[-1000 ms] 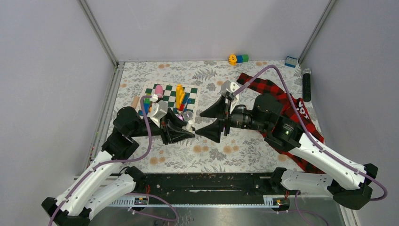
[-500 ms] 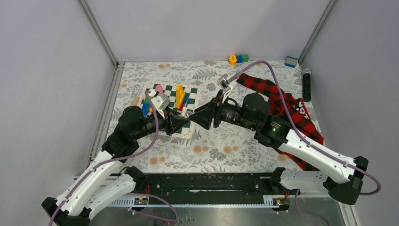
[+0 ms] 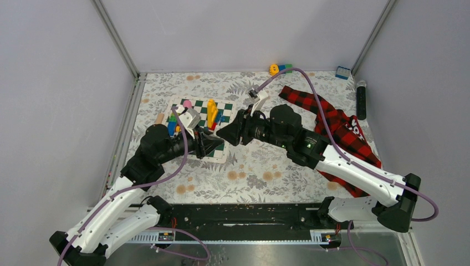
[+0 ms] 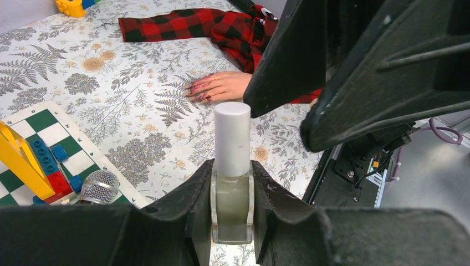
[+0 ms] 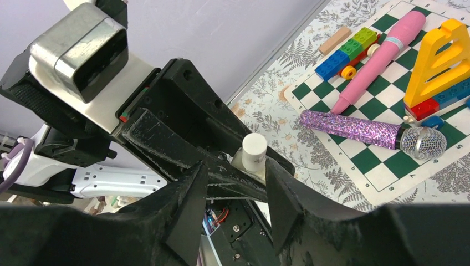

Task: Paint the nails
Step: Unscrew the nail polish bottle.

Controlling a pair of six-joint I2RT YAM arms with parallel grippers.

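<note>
My left gripper [image 4: 232, 178] is shut on a clear nail polish bottle [image 4: 232, 206], holding it upright with its white cap [image 4: 232, 137] above the fingers. My right gripper [image 5: 235, 165] faces it with its jaws apart, just short of the cap [image 5: 254, 149]. In the top view the two grippers, left [image 3: 213, 143] and right [image 3: 226, 133], meet nose to nose over the right part of the board. The dummy hand [image 4: 220, 85] lies flat on the cloth, its reddish nails [image 4: 196, 92] smeared, its plaid sleeve [image 4: 221, 27] behind it. The right arm hides the hand in the top view.
A checkerboard [image 3: 228, 107] holds a yellow block [image 3: 211, 110], a pink toy [image 5: 377, 58], a glitter microphone [image 5: 360, 128] and toy bricks [image 5: 346, 49]. The plaid sleeve [image 3: 338, 119] spreads at right. A black cylinder [image 3: 361, 100] and loose bricks [image 3: 281, 68] lie along the back edge.
The right arm has swung left to the left gripper, and its jaws have narrowed just short of the bottle's cap. The left gripper moved forward slightly with the bottle.
</note>
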